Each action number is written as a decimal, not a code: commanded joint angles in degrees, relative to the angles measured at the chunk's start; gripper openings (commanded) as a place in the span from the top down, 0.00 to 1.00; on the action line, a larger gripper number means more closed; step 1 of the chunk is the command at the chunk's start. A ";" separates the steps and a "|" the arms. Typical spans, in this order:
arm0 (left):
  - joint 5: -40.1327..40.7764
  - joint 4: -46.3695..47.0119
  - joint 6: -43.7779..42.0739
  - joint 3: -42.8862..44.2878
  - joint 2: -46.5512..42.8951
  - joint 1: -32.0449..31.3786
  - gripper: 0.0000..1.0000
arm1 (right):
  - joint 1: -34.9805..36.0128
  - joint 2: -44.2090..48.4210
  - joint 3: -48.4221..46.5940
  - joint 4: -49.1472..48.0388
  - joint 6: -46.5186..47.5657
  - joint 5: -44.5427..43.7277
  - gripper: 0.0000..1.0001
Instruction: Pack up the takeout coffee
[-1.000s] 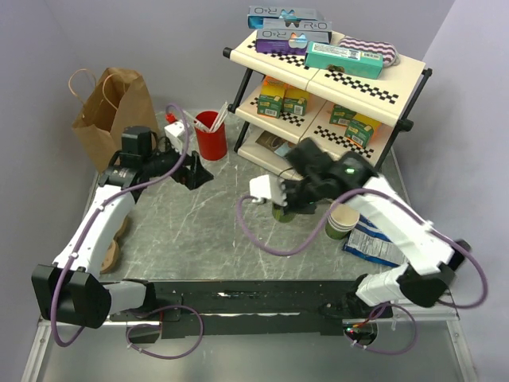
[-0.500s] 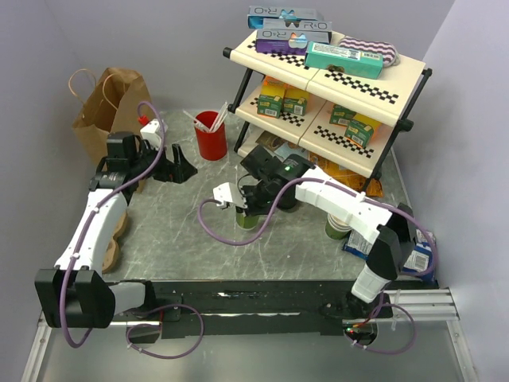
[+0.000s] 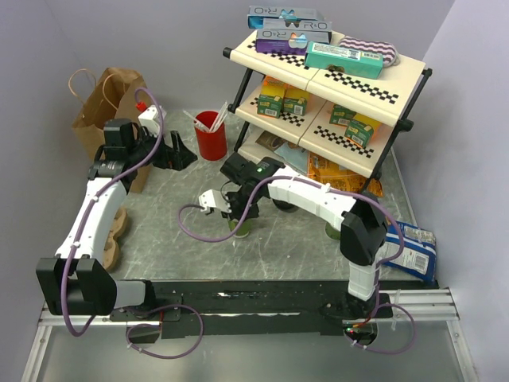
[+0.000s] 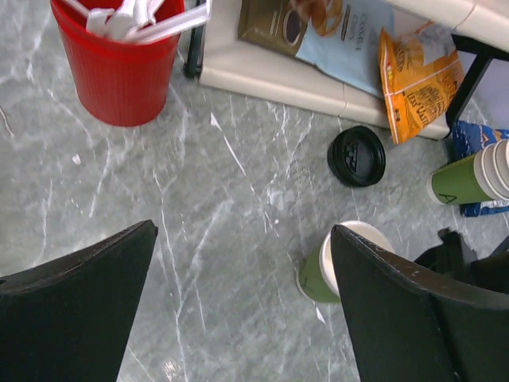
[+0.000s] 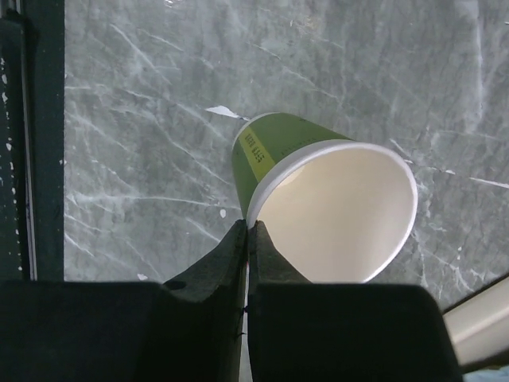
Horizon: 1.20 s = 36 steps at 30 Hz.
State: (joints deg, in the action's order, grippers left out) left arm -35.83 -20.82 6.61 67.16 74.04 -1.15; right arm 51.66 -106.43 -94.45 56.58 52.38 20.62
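- My right fingers are pressed almost together at the bottom centre of my wrist view. Their tips pinch the near rim of the coffee cup.
- The coffee cup is green with a pale inside, and its mouth is uncovered. In the overhead view it sits just left of centre, under my right wrist and low over the desk. I cannot tell whether its base rests flat.
- The black lid lies by itself on the desk, in the upper right of my left wrist view. It is near the cup but not touching it.
- My left fingers are spread wide with nothing between them. They frame the lower corners of that view.
- A red cup holding white sticks stands at the upper left of the same view.
- A stack of green cups is at the right edge, well apart from the lid.
- Overhead, a paper bag stands at the upper left, just behind my left arm.
- A shelf of boxes fills the upper right.
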 commanded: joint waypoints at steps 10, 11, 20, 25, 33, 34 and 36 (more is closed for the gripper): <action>-1.61 0.69 -1.60 0.35 -0.48 0.18 0.03 | 1.51 1.32 1.11 -0.68 -2.63 -5.42 0.76; -1.08 0.78 -1.43 0.26 -0.56 0.09 0.03 | 1.51 1.40 1.20 -0.77 -2.72 -5.59 0.73; -3.19 0.69 -0.72 1.22 -0.21 0.18 0.03 | -2.34 7.37 -3.79 5.73 -0.35 1.25 0.60; -4.07 1.31 -1.16 0.17 -0.39 0.18 0.03 | -7.97 13.79 -5.13 6.01 -2.01 6.62 0.57; -7.75 0.52 -2.04 -1.06 -0.83 0.09 0.03 | -16.57 13.19 6.82 -2.69 -4.64 -2.69 0.66; -8.19 0.34 -2.22 -0.37 -0.57 0.18 0.03 | -17.55 12.66 7.52 -3.66 -6.05 -2.17 0.65; -8.20 -0.53 -2.57 0.34 -0.21 0.09 0.03 | -19.22 11.26 9.37 -6.21 -9.39 -2.08 0.66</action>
State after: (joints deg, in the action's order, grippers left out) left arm -40.95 -21.06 5.19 65.58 74.11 -1.15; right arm 35.83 -91.85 -88.51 55.53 47.97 20.05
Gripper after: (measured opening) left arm 0.969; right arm 0.347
